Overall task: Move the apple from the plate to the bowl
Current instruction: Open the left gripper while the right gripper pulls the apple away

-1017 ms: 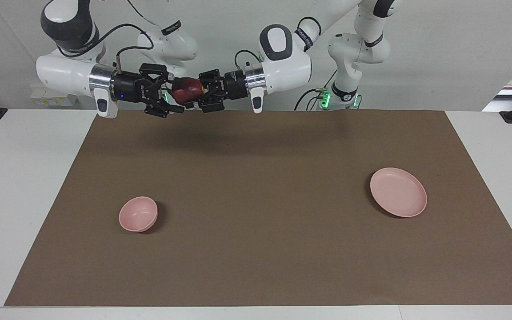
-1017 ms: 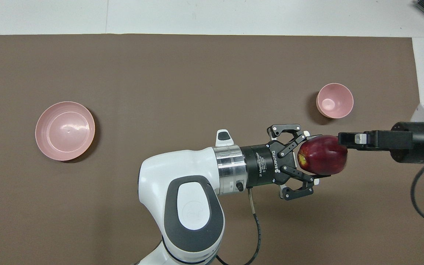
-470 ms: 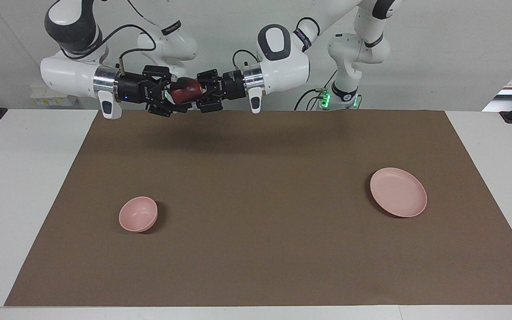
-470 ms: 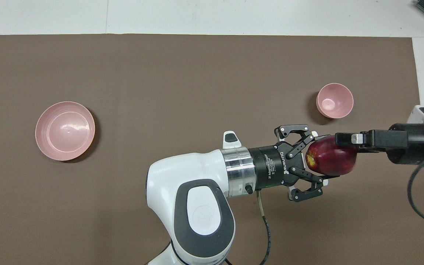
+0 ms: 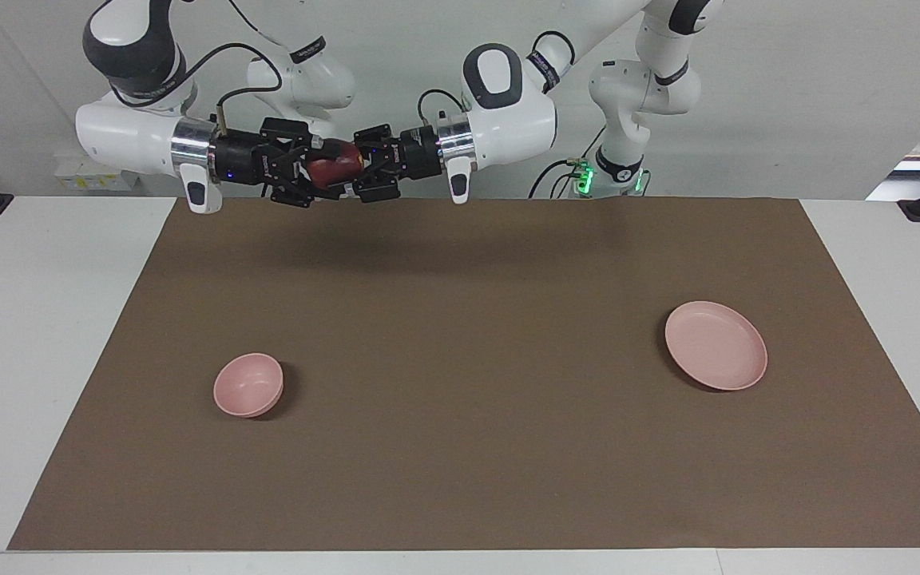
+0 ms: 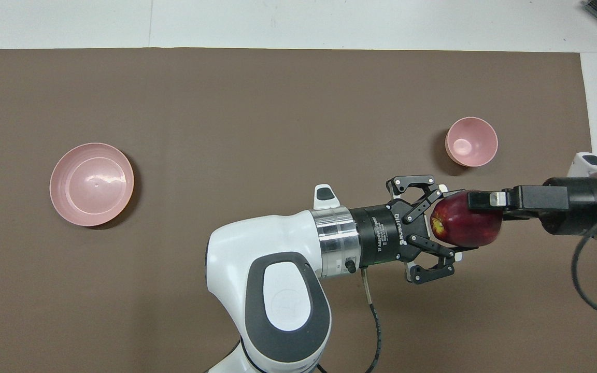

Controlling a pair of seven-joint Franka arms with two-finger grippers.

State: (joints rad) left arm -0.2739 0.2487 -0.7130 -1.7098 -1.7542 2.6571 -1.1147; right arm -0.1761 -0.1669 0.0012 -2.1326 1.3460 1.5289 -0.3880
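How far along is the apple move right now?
Done: the plate is bare. In hand: the apple is up in the air between the left gripper and right gripper, mid-handover over the mat. Left: carrying it to the empty bowl and releasing.

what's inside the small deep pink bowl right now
Nothing: the small deep pale pink bowl shows a bare inside in both views. The dark red apple is up in the air between the left gripper and right gripper.
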